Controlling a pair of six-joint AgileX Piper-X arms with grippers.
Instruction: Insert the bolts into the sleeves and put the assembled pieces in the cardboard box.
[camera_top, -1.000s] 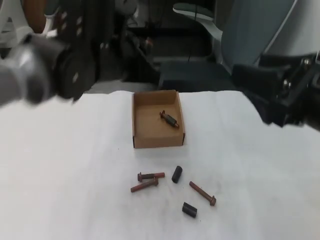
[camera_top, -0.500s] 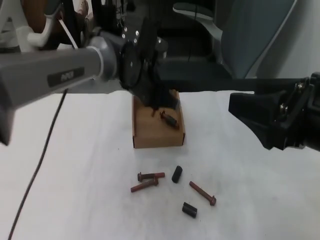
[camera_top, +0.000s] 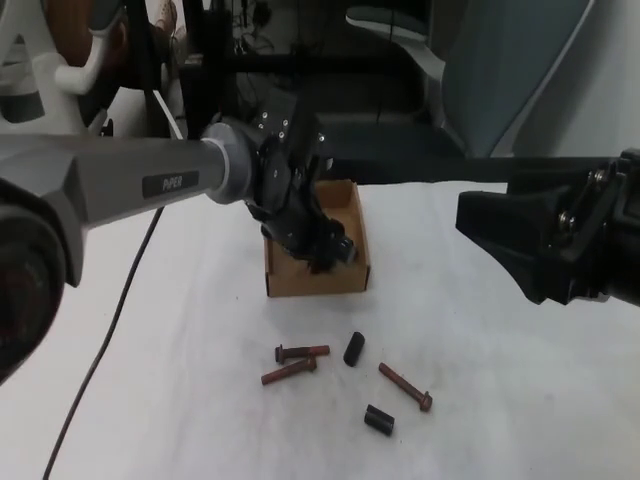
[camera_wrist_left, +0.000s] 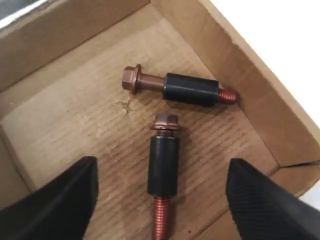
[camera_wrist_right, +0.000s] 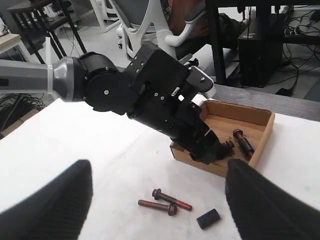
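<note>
The cardboard box (camera_top: 290, 279) sits mid-bench, and my left gripper (camera_top: 330, 252) is down inside it. In the left wrist view that gripper (camera_wrist_left: 162, 164) is open. One assembled bolt and sleeve (camera_wrist_left: 163, 160) lies on the box floor (camera_wrist_left: 75, 130) between the fingers, just set down. A second assembled piece (camera_wrist_left: 180, 89) lies just beyond it by the wall. Three loose bolts (camera_top: 301, 352) (camera_top: 288, 373) (camera_top: 405, 387) and two black sleeves (camera_top: 354, 348) (camera_top: 378, 420) lie on the white cloth in front of the box. My right gripper (camera_wrist_right: 157, 170) hangs open above the bench at the right, holding nothing.
The left arm (camera_wrist_right: 150, 100) stretches from the left side to the box (camera_wrist_right: 260, 117). The right arm's black body (camera_top: 570, 240) hovers at the right edge. Chairs and desk legs stand beyond the bench's far edge.
The left arm swung in from the upper left and lowered into the box. The box held one assembled piece a second ago; two lie in it now. The right arm shifted slightly, then stayed.
</note>
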